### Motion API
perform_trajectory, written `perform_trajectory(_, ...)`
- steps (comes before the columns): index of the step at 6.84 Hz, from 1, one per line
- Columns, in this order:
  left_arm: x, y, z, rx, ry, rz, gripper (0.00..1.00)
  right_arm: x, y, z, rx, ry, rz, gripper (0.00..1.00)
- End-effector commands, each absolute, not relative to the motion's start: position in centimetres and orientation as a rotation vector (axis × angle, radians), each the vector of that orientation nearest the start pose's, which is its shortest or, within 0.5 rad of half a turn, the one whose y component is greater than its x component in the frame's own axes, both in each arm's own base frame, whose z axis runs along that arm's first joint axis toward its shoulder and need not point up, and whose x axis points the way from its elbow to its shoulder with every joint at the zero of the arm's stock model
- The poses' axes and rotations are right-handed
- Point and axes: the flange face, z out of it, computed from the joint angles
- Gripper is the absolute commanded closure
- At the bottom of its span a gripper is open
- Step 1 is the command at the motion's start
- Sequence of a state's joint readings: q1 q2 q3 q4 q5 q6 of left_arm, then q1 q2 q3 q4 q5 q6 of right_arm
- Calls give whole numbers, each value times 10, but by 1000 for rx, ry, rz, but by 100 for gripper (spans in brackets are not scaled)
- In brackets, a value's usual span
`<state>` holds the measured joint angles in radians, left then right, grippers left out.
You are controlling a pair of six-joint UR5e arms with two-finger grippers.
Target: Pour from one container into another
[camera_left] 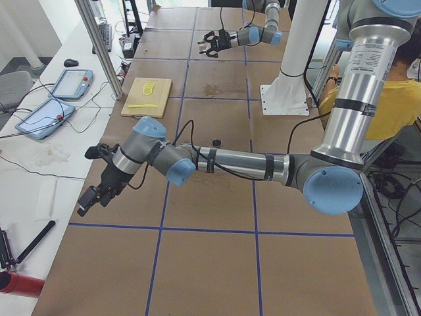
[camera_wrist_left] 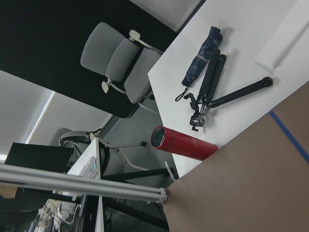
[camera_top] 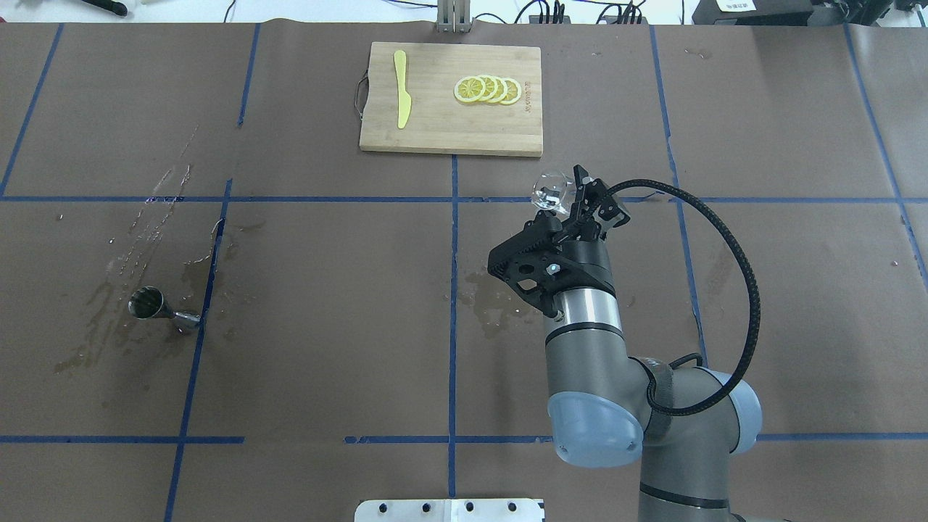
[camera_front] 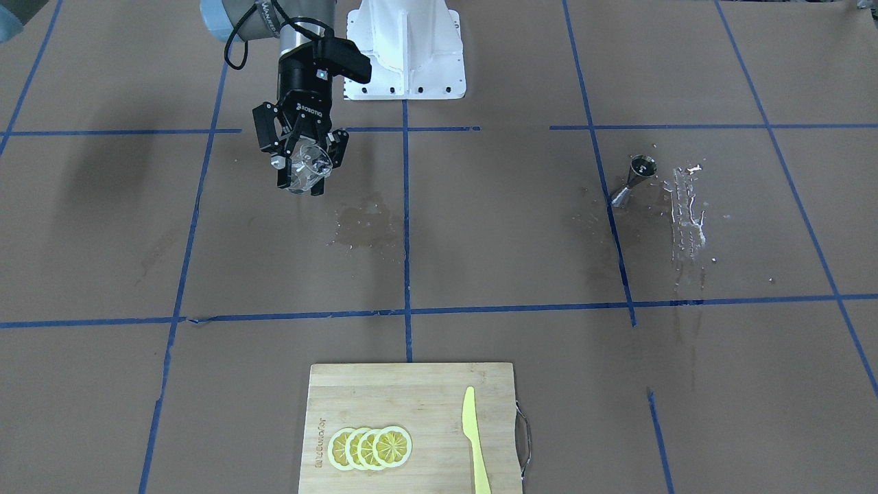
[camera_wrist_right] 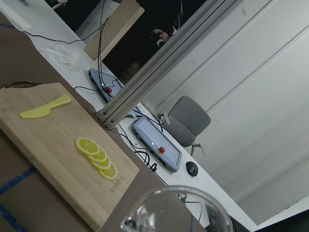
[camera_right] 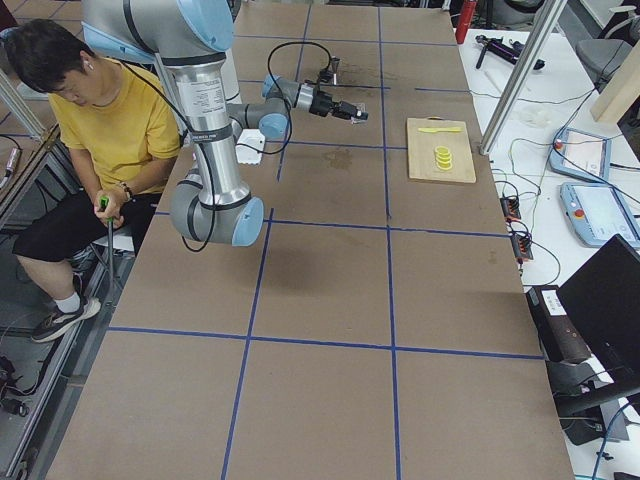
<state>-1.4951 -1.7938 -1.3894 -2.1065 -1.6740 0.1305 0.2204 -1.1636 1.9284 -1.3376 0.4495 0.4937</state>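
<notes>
My right gripper [camera_front: 306, 171] is shut on the small clear glass [camera_front: 309, 163] and holds it tilted in the air above the table. In the overhead view the glass [camera_top: 549, 191] sticks out past the right gripper [camera_top: 562, 196], just short of the cutting board. Its rim [camera_wrist_right: 178, 208] fills the bottom of the right wrist view. The steel jigger [camera_top: 156, 309] stands far off on the table's left side, also shown from the front as the jigger [camera_front: 634, 180]. My left gripper [camera_left: 89, 201] shows only in the exterior left view, out past the table's end; it is open and empty.
A bamboo cutting board [camera_top: 435, 134] at the far middle edge carries lemon slices [camera_top: 487, 89] and a yellow plastic knife [camera_top: 401, 98]. Wet stains mark the paper near the middle [camera_top: 489, 304] and around the jigger [camera_top: 149, 299]. A seated person [camera_right: 100, 110] is behind the robot.
</notes>
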Motion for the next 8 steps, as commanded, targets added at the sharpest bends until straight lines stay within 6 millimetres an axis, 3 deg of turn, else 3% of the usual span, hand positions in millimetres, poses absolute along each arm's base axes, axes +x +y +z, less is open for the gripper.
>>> perform_trajectory(1,-54,-588,673,243,508,231,0,-479,-336,221,1333,-88,-164,100)
perform_trajectory(3,-32,-573,670,80,817,94,0,-479,-336,221,1331,-98,-154,100)
perform_trajectory(6,-30,-575,644,55,889,-2,0,-470,-340,222,1333,-257,-52,100)
perform_trajectory(8,-30,-576,631,82,879,11,0,-448,-342,261,1348,-293,-23,100)
